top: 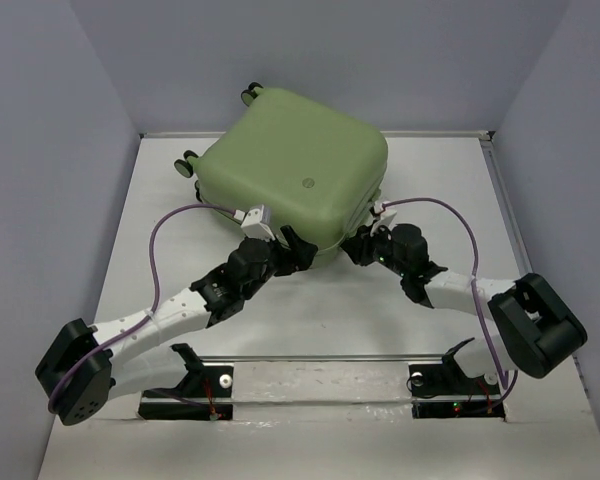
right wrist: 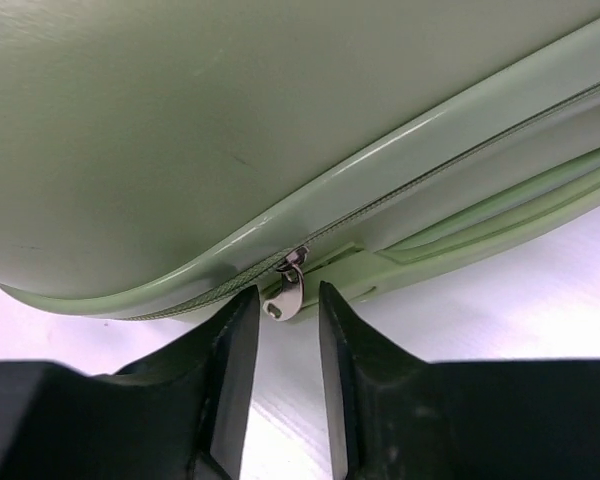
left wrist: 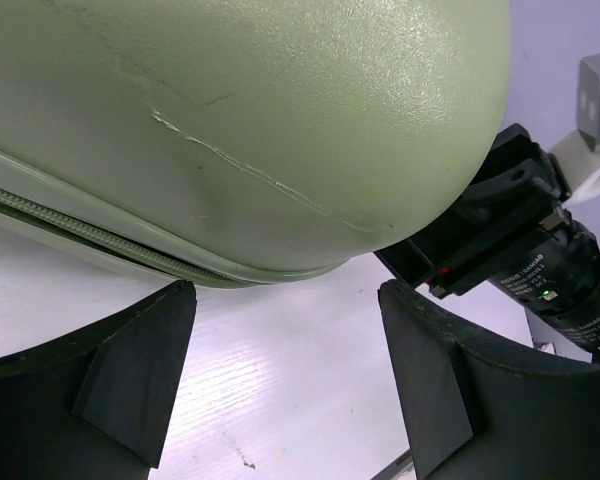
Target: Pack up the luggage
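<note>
- In the top view you have the luggage (top: pixel 295 165) lying closed on the table (top: pixel 310 320) in the upper middle of the frame, with wheels (top: pixel 188 162) on its upper-left side
- The left gripper (top: pixel 295 252) sits at the shell's front edge, just left of the right gripper (top: pixel 365 243) at its lower-right corner; from here you cannot read either opening, as the fingertips tuck under the shell's curve
- In the left wrist view your claw stands wide, with only bare table between its fingers (left wrist: pixel 130 380) and nothing held; the shell and its zipper (left wrist: pixel 80 232) fill the upper frame, cut off at top and left
- In the right wrist view your claw is narrow, with the zipper pull (right wrist: pixel 285 292) hanging between the tips; a sliver of gap shows on each side, so it is not pinched, and the luggage runs off every edge but the bottom
</note>
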